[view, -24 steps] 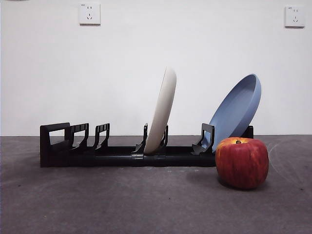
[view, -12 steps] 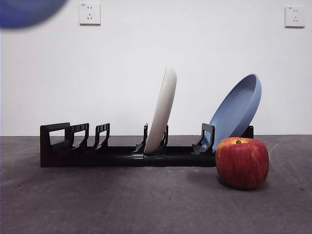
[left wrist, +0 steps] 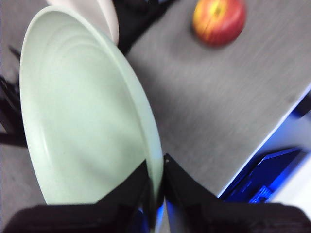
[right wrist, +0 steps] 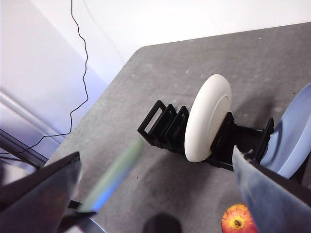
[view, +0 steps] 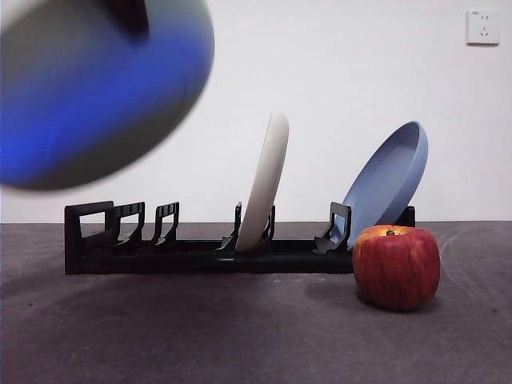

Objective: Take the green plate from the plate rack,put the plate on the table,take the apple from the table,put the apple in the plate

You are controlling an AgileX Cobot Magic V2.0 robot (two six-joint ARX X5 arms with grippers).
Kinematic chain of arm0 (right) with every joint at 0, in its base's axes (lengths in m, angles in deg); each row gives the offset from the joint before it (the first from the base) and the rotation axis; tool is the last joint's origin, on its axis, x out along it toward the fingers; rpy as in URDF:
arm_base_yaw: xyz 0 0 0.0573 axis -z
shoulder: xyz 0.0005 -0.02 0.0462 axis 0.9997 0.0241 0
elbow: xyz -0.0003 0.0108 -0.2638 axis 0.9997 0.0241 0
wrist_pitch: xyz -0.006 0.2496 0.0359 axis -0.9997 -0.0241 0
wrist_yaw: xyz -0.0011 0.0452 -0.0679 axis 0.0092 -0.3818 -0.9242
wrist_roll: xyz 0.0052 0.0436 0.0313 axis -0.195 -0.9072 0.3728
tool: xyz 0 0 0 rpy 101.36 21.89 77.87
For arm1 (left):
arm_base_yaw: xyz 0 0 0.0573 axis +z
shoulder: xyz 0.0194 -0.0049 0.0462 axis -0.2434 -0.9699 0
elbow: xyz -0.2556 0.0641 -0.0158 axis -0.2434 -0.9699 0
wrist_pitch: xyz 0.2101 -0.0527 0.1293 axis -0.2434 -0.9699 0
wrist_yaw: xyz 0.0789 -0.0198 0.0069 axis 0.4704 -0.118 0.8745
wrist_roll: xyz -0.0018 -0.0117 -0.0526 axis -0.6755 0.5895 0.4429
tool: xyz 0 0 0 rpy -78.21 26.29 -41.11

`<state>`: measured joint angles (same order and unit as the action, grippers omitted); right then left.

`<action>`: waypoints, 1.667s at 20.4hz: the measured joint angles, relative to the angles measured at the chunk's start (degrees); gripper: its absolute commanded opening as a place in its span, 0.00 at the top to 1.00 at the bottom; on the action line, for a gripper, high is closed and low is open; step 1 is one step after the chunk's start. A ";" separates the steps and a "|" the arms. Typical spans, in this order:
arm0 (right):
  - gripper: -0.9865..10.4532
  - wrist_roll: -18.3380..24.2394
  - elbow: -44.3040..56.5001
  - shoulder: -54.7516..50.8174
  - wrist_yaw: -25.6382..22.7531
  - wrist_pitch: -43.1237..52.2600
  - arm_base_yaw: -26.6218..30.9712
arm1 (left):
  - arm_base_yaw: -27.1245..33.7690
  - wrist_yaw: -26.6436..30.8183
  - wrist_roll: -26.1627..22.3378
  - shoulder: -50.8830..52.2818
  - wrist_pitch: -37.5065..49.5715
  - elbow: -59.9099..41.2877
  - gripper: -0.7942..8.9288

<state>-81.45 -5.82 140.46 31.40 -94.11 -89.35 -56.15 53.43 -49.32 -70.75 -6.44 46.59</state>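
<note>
My left gripper (left wrist: 155,167) is shut on the rim of the green plate (left wrist: 87,121), holding it in the air. In the front view the plate (view: 96,88) is a big blurred disc at the upper left, above the handle end of the black plate rack (view: 200,256), whose slots on that side are empty. The red apple (view: 397,266) stands on the grey table (view: 240,336) in front of the rack's right end, apart from the plate. High above the rack (right wrist: 165,124), my right gripper (right wrist: 155,154) hangs open and holds nothing.
A cream-white plate (view: 264,184) stands upright in the rack's middle slot. A blue plate (view: 388,180) leans in the right end slot, just behind the apple. The table's edge (left wrist: 257,145) lies close beside the held plate in the left wrist view.
The green plate has come down from the top left corner of the front view and now fills the upper left. Rack, other plates and apple have not moved.
</note>
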 measured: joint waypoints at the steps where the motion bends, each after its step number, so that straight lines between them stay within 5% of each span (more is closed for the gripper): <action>1: 0.39 0.00 0.00 0.00 0.00 0.00 0.00 | -0.02 0.04 0.37 -1.77 0.85 -1.27 0.93; 12: 0.39 0.02 0.00 0.00 0.00 -0.04 0.00 | 0.83 -6.73 -0.79 -23.93 17.38 -4.72 0.93; 23: 0.39 0.04 0.00 0.00 0.00 -0.04 0.00 | 9.01 -21.49 -4.96 -27.19 20.94 -3.23 0.92; 28: 0.39 0.04 0.00 0.00 0.00 -0.04 0.00 | 11.91 -30.21 -4.31 -28.50 19.26 -3.80 0.66; 34: 0.39 0.04 0.00 0.00 0.00 -0.04 0.00 | 11.93 -31.19 -2.67 -27.76 15.91 -4.00 0.65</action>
<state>-81.41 -5.82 140.46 31.40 -94.16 -89.35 -44.22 22.24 -51.98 -98.51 9.48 42.59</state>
